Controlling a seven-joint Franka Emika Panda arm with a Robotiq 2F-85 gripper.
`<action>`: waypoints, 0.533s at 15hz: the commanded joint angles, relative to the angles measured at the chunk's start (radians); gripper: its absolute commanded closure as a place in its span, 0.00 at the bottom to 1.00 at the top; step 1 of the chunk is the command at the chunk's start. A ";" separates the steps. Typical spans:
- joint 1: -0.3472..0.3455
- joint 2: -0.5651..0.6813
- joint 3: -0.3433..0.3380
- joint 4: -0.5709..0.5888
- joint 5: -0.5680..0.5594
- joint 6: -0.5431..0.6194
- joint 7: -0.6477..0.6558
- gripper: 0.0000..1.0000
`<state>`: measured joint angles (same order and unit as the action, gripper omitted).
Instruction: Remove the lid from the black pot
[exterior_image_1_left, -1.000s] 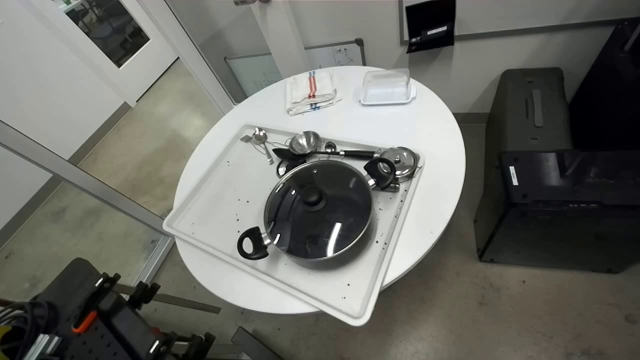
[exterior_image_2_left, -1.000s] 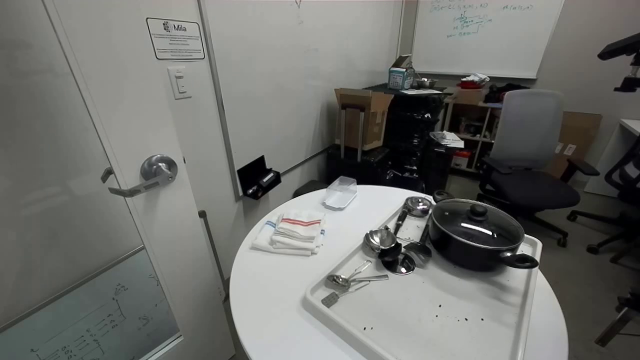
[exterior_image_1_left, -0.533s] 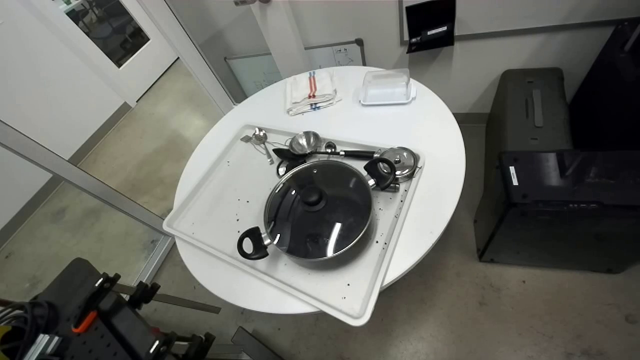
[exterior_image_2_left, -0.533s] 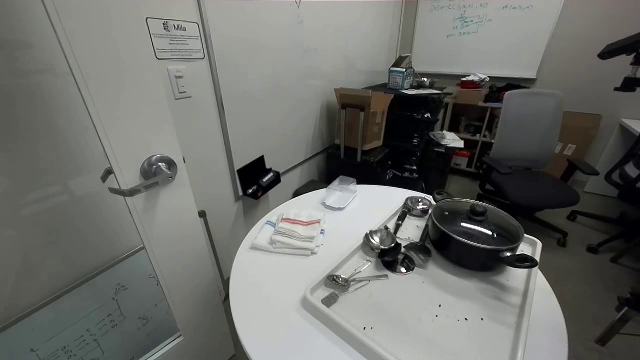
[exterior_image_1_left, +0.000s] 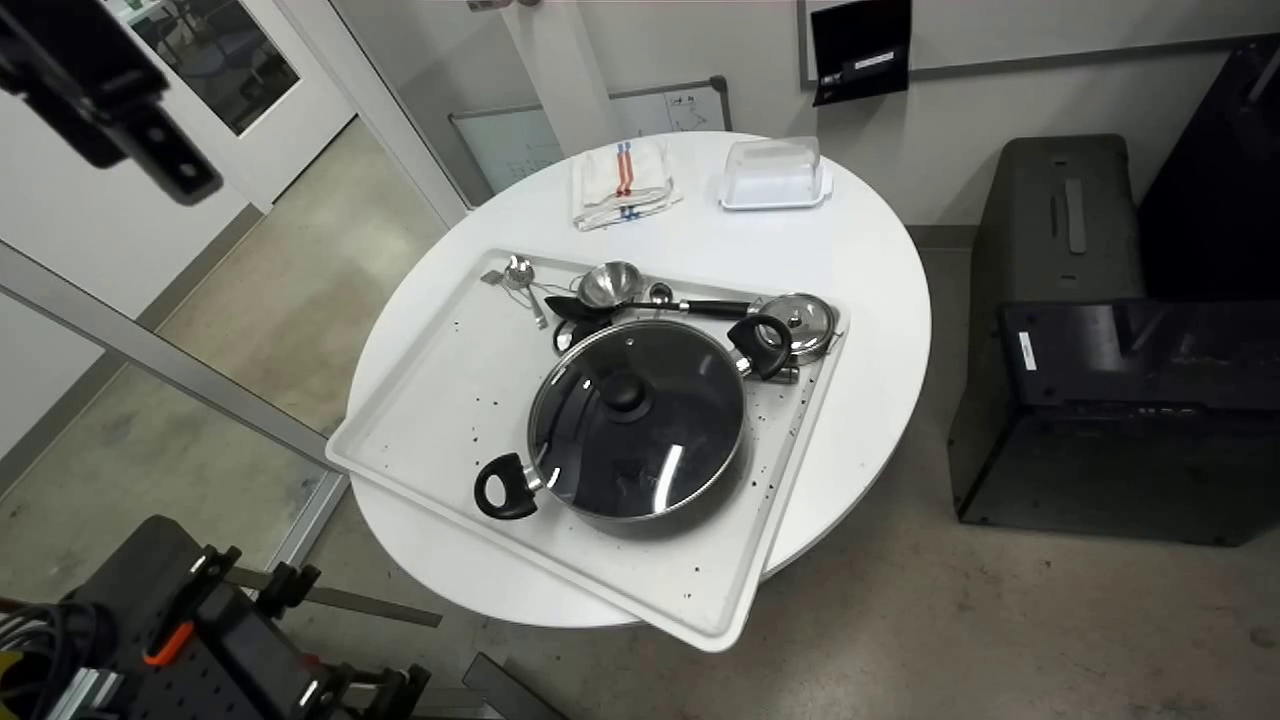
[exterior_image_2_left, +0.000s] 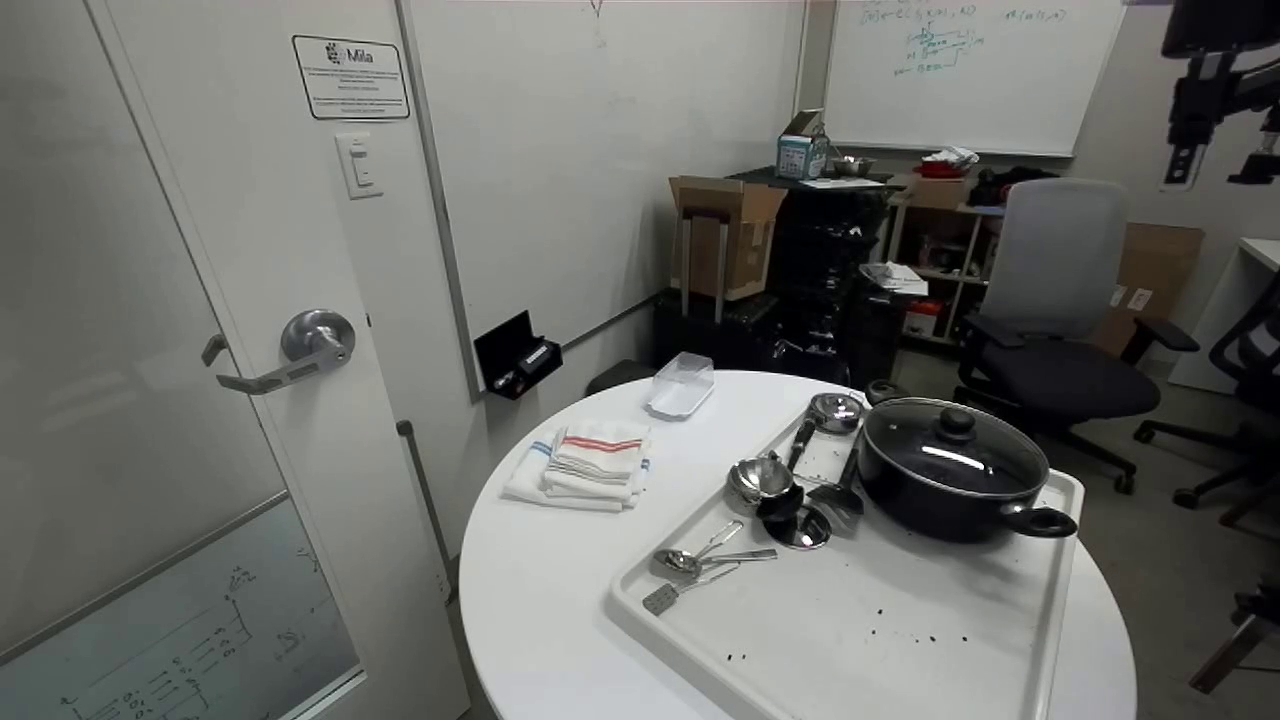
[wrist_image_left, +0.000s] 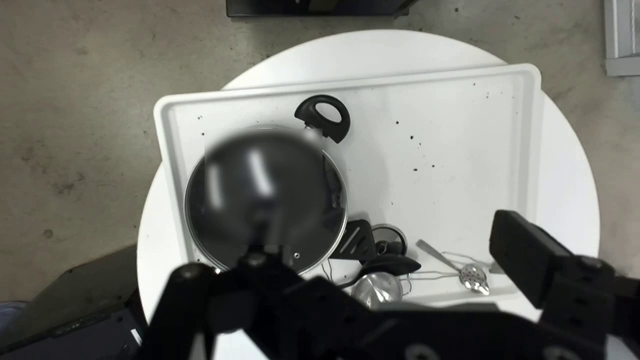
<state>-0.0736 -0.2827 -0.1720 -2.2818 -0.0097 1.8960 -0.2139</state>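
Note:
The glass lid (exterior_image_1_left: 685, 410) with a dark centre knob (exterior_image_1_left: 624, 392) lies flat on the black pot (exterior_image_2_left: 935, 512). The lid also shows in an exterior view (exterior_image_2_left: 905, 445) and in the wrist view (wrist_image_left: 317, 240), where its middle is blurred and the knob cannot be made out. The pot's loop handles show in an exterior view (exterior_image_1_left: 508, 490), and one shows in the wrist view (wrist_image_left: 331, 117). My gripper (wrist_image_left: 407, 250) is open and empty, high above the table and apart from the pot. Exterior views show only part of it, at the top left (exterior_image_1_left: 165, 150) and top right (exterior_image_2_left: 1185, 150).
The pot stands on a white tray (exterior_image_1_left: 420, 400) on a round white table (exterior_image_1_left: 880, 400). Metal and black utensils, including a steel bowl (exterior_image_1_left: 610, 285) and a small round lid (exterior_image_1_left: 805, 320), lie beside it. Folded towels (exterior_image_1_left: 625, 185) and a clear-covered dish (exterior_image_1_left: 772, 175) sit behind the tray.
My gripper has come into view at the top left and top right corners of the exterior views. The pot, lid and utensils have not moved.

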 joint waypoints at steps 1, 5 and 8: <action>-0.006 0.082 -0.010 0.003 0.083 0.121 -0.019 0.00; -0.018 0.187 -0.003 0.004 0.109 0.258 -0.005 0.00; -0.031 0.271 0.001 0.016 0.113 0.335 0.006 0.00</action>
<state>-0.0889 -0.0924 -0.1764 -2.2882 0.0761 2.1630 -0.2133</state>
